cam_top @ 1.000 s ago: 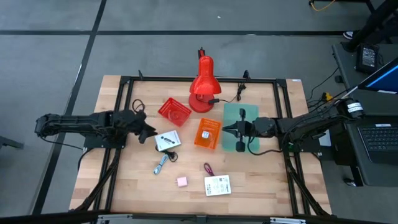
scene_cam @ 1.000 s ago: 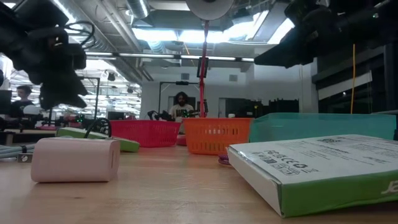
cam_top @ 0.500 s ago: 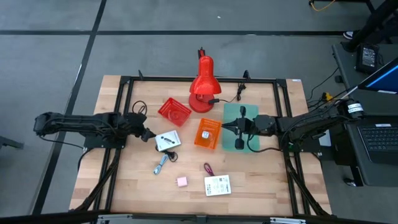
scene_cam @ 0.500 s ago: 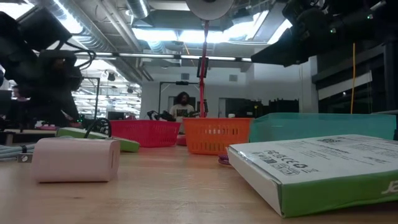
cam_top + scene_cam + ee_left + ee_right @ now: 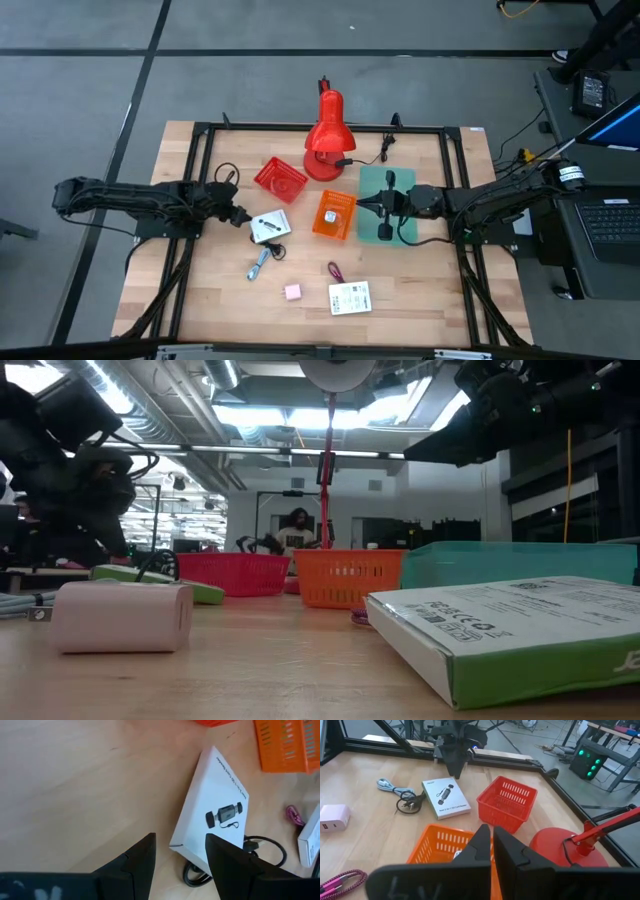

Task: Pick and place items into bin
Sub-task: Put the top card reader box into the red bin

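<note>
Since a second ago, our left gripper [image 5: 240, 215] is drawing lower and closer to the small white box [image 5: 270, 227], while our right arm is not shifting.

We are holding the left gripper's fingers [image 5: 136, 861] apart with nothing between them, straddling one corner of the white box, which is lying flat on the table [image 5: 420, 290] over a coiled black cable [image 5: 265, 851]. Our right gripper [image 5: 366, 208] is waiting pinched shut and empty between the orange bin [image 5: 334, 214] and the teal bin [image 5: 379, 192]. We judge the risk is this: closing on a corner could twist the box out of the grip, or snag the cable beneath. The pink cube [image 5: 292, 292] and the larger printed box [image 5: 350, 298] are still lying loose nearer the table's front edge.
</note>
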